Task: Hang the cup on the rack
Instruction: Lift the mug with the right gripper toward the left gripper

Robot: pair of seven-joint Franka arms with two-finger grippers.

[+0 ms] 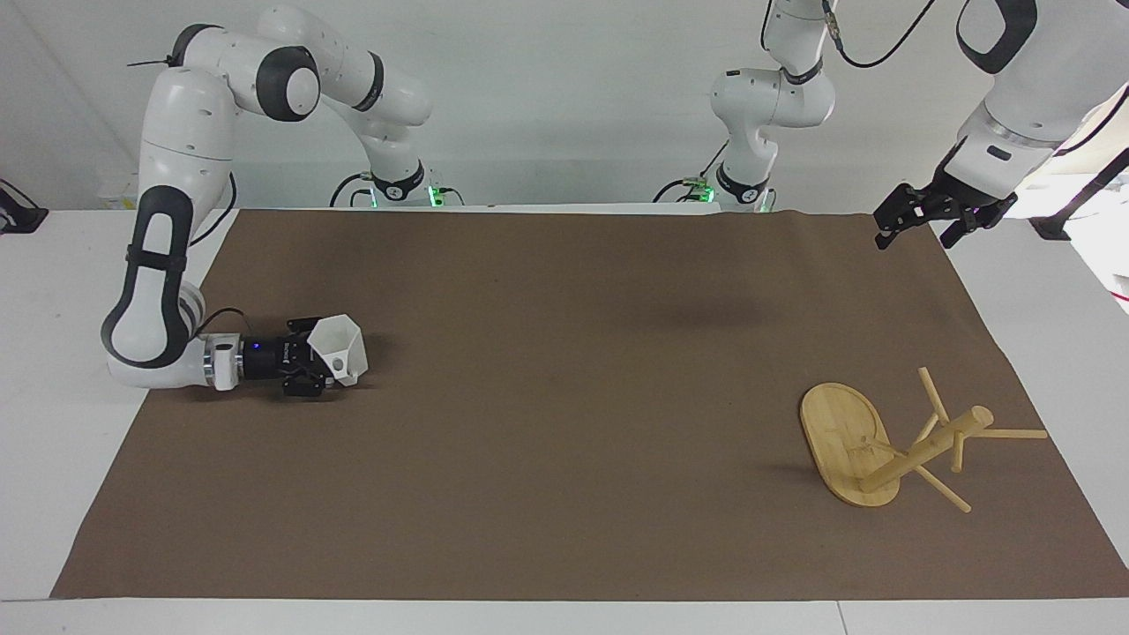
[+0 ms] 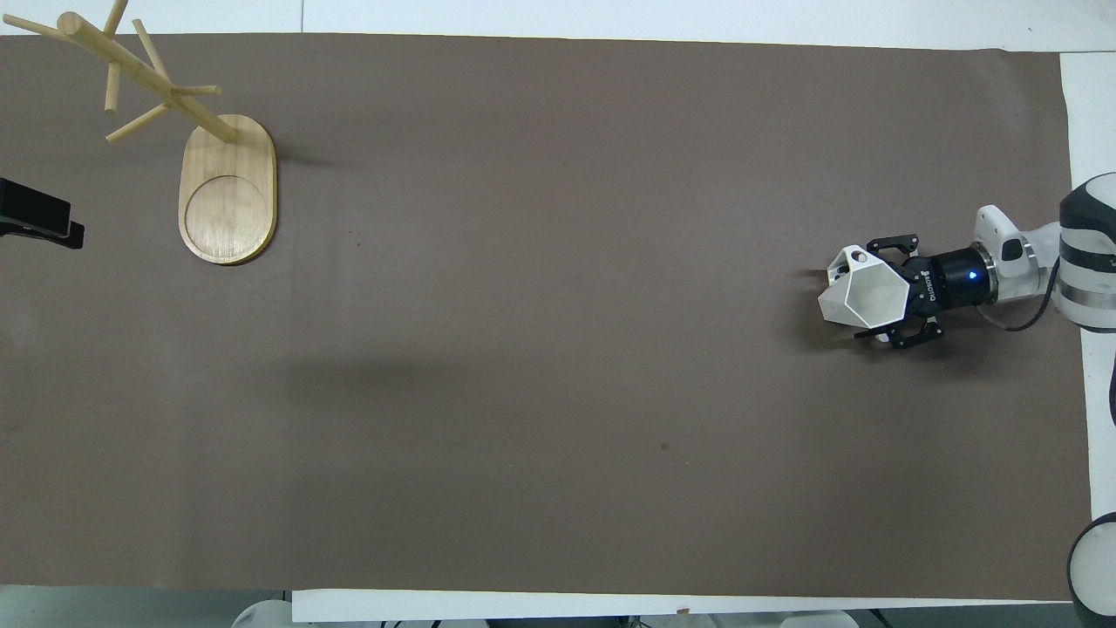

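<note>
Standing upright on the brown mat [image 1: 564,441] [image 2: 558,392], toward the right arm's end of the table: cup [image 1: 342,351] [image 2: 859,296], mouth turned up, angular handle turned to the table's middle. Positioned low over the mat and level with it, directly at the cup's side: right gripper [image 1: 316,357] [image 2: 874,291], pointing toward the left arm's end. Fingers spread wide, one on each side of the cup, so that the cup sits between them; no closure on the cup visible, and contact between fingers and cup not determinable. Nothing held. Standing well apart from the cup, toward the left arm's end of the table and farther from the robots than the cup: rack [image 1: 842,437] [image 2: 227,192], resting on its oval base, post up, pegs bare. Waiting high over the mat's edge at the left arm's end, in the corner near the robots: left gripper [image 1: 917,222] [image 2: 35,222], fingers apart and empty, well apart from both rack and cup.
</note>
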